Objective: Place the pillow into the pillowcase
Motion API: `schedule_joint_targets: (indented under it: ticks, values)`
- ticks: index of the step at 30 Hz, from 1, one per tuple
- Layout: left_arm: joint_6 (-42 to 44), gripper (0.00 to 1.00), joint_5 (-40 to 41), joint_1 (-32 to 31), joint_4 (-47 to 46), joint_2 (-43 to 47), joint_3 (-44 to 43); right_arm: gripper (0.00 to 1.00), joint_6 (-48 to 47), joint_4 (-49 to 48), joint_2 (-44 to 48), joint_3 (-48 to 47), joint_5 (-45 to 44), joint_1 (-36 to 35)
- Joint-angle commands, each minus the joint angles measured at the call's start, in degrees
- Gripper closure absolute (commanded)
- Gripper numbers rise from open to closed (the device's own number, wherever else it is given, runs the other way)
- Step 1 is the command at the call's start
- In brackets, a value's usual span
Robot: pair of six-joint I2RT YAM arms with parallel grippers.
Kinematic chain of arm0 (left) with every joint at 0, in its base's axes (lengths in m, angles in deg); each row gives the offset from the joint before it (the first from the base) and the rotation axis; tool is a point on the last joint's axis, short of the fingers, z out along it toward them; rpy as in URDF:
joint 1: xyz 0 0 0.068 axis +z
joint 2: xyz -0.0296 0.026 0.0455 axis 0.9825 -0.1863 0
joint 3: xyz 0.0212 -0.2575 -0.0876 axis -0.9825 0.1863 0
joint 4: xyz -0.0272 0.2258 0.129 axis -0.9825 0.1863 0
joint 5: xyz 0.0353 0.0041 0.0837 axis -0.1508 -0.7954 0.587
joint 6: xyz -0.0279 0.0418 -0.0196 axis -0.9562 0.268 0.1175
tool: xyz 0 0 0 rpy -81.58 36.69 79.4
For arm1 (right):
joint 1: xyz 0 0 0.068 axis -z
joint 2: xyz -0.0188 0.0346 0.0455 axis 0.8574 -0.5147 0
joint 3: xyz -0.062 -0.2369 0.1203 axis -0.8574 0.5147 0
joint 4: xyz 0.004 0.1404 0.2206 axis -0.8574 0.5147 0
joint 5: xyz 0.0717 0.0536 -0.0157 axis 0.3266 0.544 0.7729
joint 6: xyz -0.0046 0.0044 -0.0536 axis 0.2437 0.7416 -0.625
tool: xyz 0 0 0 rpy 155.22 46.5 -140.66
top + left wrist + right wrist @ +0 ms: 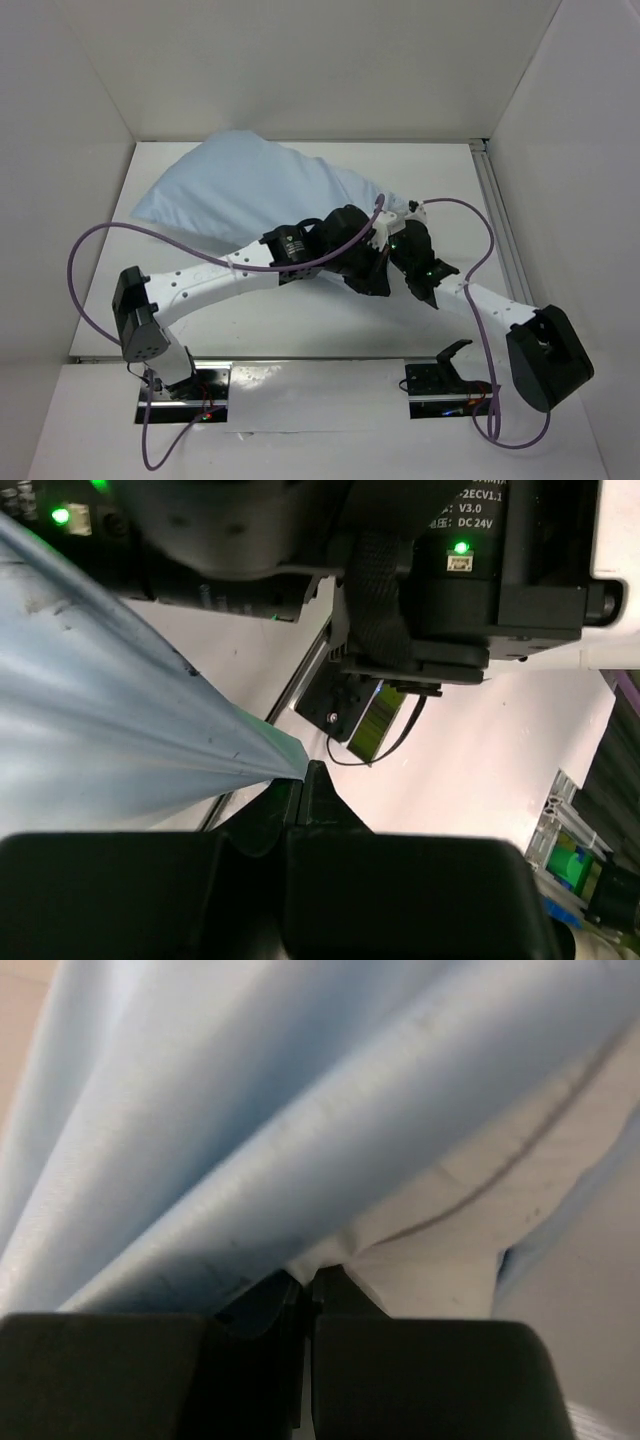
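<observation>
Closest to the left wrist lens: found the left end effector shut tight on a tapered corner of the pillowcase, the light blue cloth drawn taut from lower centre up to the left edge of that frame. Saw the right arm's black housing with a green light across the top, above bare white desk. Through the right wrist view, found the right end effector pinched closed on gathered cloth at lower centre, right at the meeting of blue folds and cream-white fabric. Made out the pillow as that paler cloth with a dark seam line, at the right of the frame; could not tell blue alone from both layers in the pinch. From above, saw the pillowcase lying plump across the upper left and middle of the frame, narrowing towards both wrists at centre right, with a small white patch peeking out at that narrow end. Noted purple cables looping at either side
</observation>
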Motion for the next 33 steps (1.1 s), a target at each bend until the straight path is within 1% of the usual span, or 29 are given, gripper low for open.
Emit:
schedule_joint_targets:
  ticks: [1, 2, 3, 4, 5, 6, 7, 8, 9, 10, 11, 12, 13, 14, 15, 18, 19, 21, 22, 24, 27, 29, 30, 31, 33]
  values:
    - [-0.90, 1.00, -3.80, -2.68, -6.66, 6.96, -1.24, 1.00, -0.41, -4.17, 3.44, -1.67, -0.66, 0.91]
    - [-0.90, 0.98, -0.36, -2.67, -5.00, 7.57, -1.23, 1.00, 0.20, -4.17, 5.28, -1.06, 0.29, 1.43]
    - [-0.90, 0.86, 3.15, -2.67, 0.67, 7.58, -2.01, 1.00, 0.20, -4.17, 6.08, -0.35, 1.35, 1.44]
    - [-0.90, 0.69, 6.58, -2.67, 3.60, 7.58, -2.63, 1.00, 0.20, -3.56, 6.70, -0.35, 1.36, 1.44]
    - [-0.90, 0.38, 14.19, -2.67, 6.85, 7.58, -3.68, 1.00, 0.20, -3.03, 7.22, -0.35, 2.14, 1.44]
    - [-1.59, 0.27, 16.87, -2.67, 11.84, 7.58, -3.69, 1.00, 0.20, -2.42, 7.75, -0.35, 2.15, 0.92]
    - [-2.12, 0.21, 19.34, -2.67, 13.81, 7.58, -3.69, 1.00, -1.45, -1.80, 7.76, -0.35, 3.80, 0.91]
    - [-3.17, 0.12, 24.41, -2.67, 15.91, 7.58, -3.69, 0.94, -2.95, 0.12, 6.36, -1.30, 4.86, 0.91]
    - [-5.10, 0.12, 26.46, -2.67, 17.50, 8.28, -3.17, 0.86, -6.18, 3.18, 5.39, -4.45, 5.57, 0.91]
    - [-6.16, 0.12, 28.40, -2.15, 19.87, 8.81, -2.64, 0.76, -7.69, 9.74, 4.77, -5.87, 5.58, 0.91]
    - [-7.48, 0.12, 32.42, -2.15, 21.02, 10.12, -2.03, 0.63, -8.58, 12.41, 4.77, -6.67, 5.58, 0.91]
    - [-9.75, 0.17, 33.94, -2.15, 21.73, 10.91, -0.63, 0.57, -9.28, 14.79, 5.46, -6.67, 4.53, 0.91]
    - [-10.82, 0.20, 36.04, -2.15, 22.26, 11.70, 0.34, 0.48, -9.29, 19.25, 6.69, -6.67, 1.74, 0.91]
    - [-11.87, 0.22, 36.67, -2.15, 22.26, 12.67, 1.57, 0.38, -9.90, 21.12, 8.27, -6.15, 0.32, 0.91]
    - [-13.62, 0.24, 36.68, -2.15, 22.26, 14.07, 4.02, 0.30, -9.90, 23.84, 12.11, -4.49, -0.92, 0.91]
    - [-15.75, 0.25, 37.29, -2.84, 22.26, 14.61, 8.50, 0.24, -10.95, 28.16, 18.71, -3.33, -3.47, 1.61]
    - [-17.06, 0.25, 37.29, -3.72, 22.26, 14.09, 9.13, 0.19, -11.48, 31.57, 19.79, -2.81, -3.48, 3.01]
    - [-18.64, 0.25, 37.82, -5.65, 22.26, 12.42, 10.19, 0.14, -12.44, 34.66, 21.11, -2.81, -3.48, 4.07]
    - [-20.39, 0.25, 37.82, -6.45, 22.26, 10.50, 10.89, 0.13, -13.32, 37.81, 21.90, -2.81, -4.17, 4.86]
    - [-21.90, 0.25, 38.34, -8.46, 22.26, 8.29, 10.90, 0.13, -13.94, 40.55, 22.69, -2.81, -4.71, 5.48]
    - [-26.02, 0.24, 39.66, -9.61, 23.23, 4.25, 9.67, 0.11, -13.95, 43.90, 25.76, -1.23, -6.03, 6.01]
    - [-30.67, 0.22, 41.06, -11.19, 23.75, 2.05, 8.79, 0.09, -13.95, 45.48, 28.23, -0.70, -6.64, 6.53]
    - [-33.48, 0.21, 42.03, -11.81, 24.71, -0.13, 7.83, 0.06, -13.95, 46.18, 28.84, -0.70, -7.51, 6.54]
    - [-35.16, 0.21, 42.04, -11.81, 24.72, -1.20, 6.78, 0.06, -13.95, 46.97, 29.98, -1.31, -8.48, 6.54]
    - [-38.24, 0.21, 44.83, -12.34, 25.68, -3.13, 5.37, 0.05, -13.95, 48.65, 31.13, -2.71, -10.24, 6.54]
